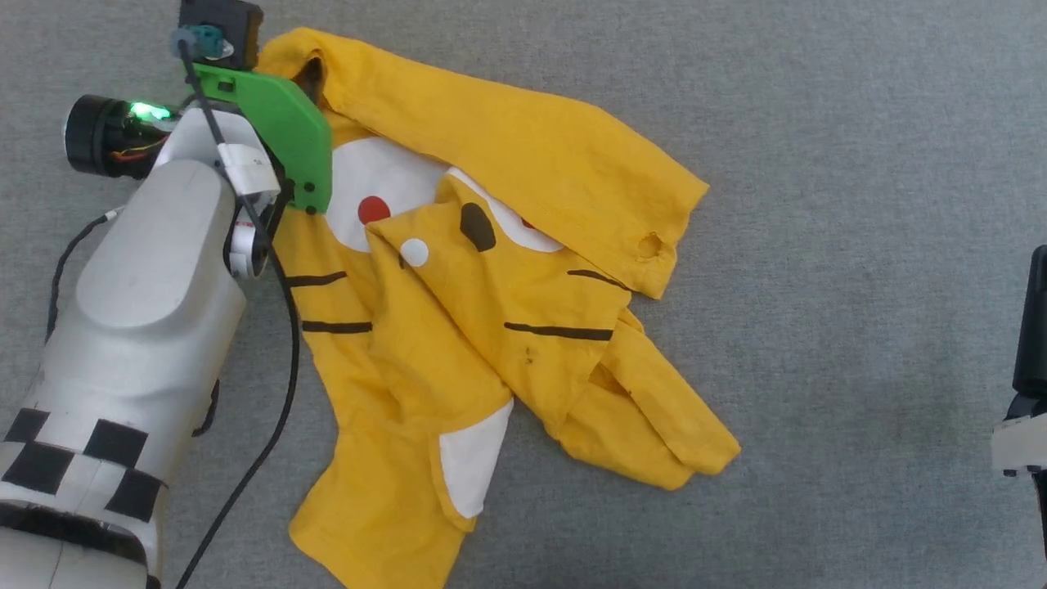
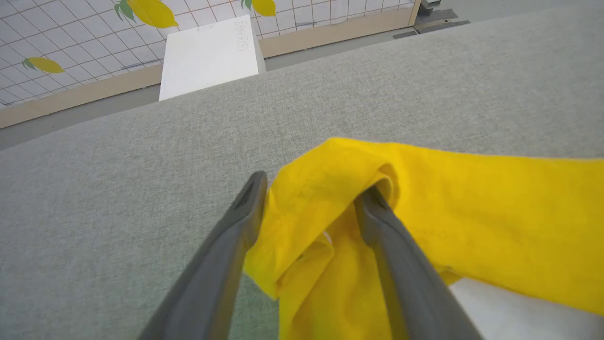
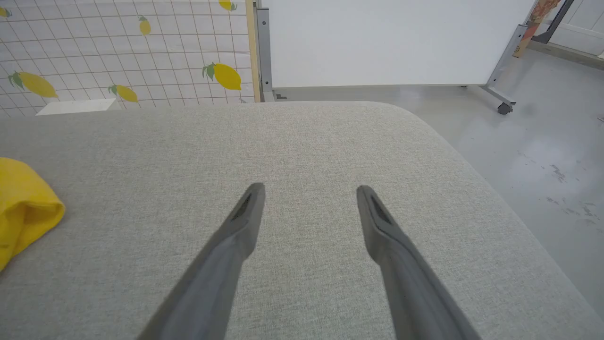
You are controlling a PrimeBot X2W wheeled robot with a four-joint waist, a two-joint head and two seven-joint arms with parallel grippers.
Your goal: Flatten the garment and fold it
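Grey woven cloth covers the tabletop (image 1: 859, 164), and the yellow garment (image 1: 507, 270) lies crumpled on it, left of centre. At the far left the left arm (image 1: 147, 270) reaches over the garment's top corner. The left pincer (image 2: 311, 189) stands wide with nothing clamped, but a bunch of yellow cloth lies between its prongs. The tip of one finger (image 2: 382, 226) looks tucked under a rolled edge.

That is the first risk, I reckon. If the arm lifts straight away, that tip could hook the roll and drag the corner back into a heap.

A black cable (image 1: 286, 327) hangs from the arm along the garment's left edge. A sweep of the arm could pull it across the cloth and rumple it.

Further along, a broad flap (image 1: 532, 147) is turned down over part of the white ovals. Lower down, the cloth is bunched in several layers. Folding from this state would press those creases in, so the flap wants opening out first.

Near the flap's right end is a small hole (image 1: 650, 245). A prong pinching there could catch in it and tear it wider.

At the far right the right pincer (image 3: 309, 189) hangs wide over bare tabletop, well apart from the garment. A long reach across may push the cloth rather than grip it.
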